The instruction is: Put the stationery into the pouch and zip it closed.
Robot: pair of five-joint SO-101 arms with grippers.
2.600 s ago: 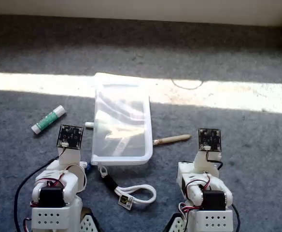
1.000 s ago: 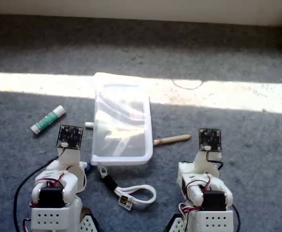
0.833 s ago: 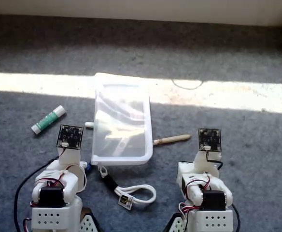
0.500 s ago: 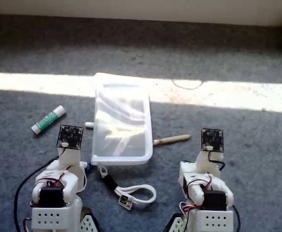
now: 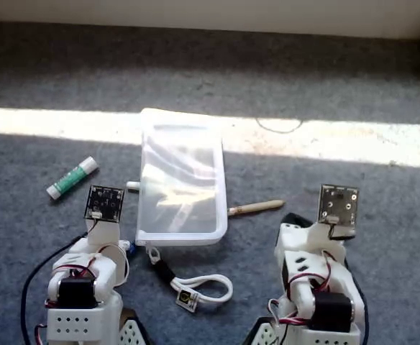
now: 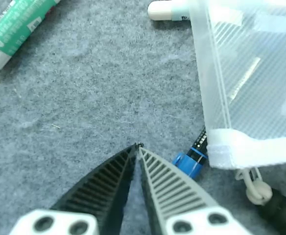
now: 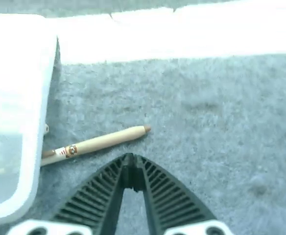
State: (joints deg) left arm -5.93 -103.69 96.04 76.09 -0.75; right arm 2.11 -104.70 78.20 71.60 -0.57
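Beside the pouch (image 5: 181, 180) lie pencil (image 5: 256, 208) and glue stick (image 5: 72, 177).

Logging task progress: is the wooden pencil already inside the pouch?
No, the pencil lies on the carpet outside the pouch, with one end at the pouch's edge.

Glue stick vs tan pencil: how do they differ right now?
Colour: the glue stick is green with a white cap; the tan pencil is wood-coloured.
Shape: the glue stick is thick and stubby; the tan pencil is slim with a tapered tip.
Place: the glue stick lies apart from the pouch; the tan pencil's back end reaches its edge.
Shared: both lie flat on the carpet, outside the pouch.
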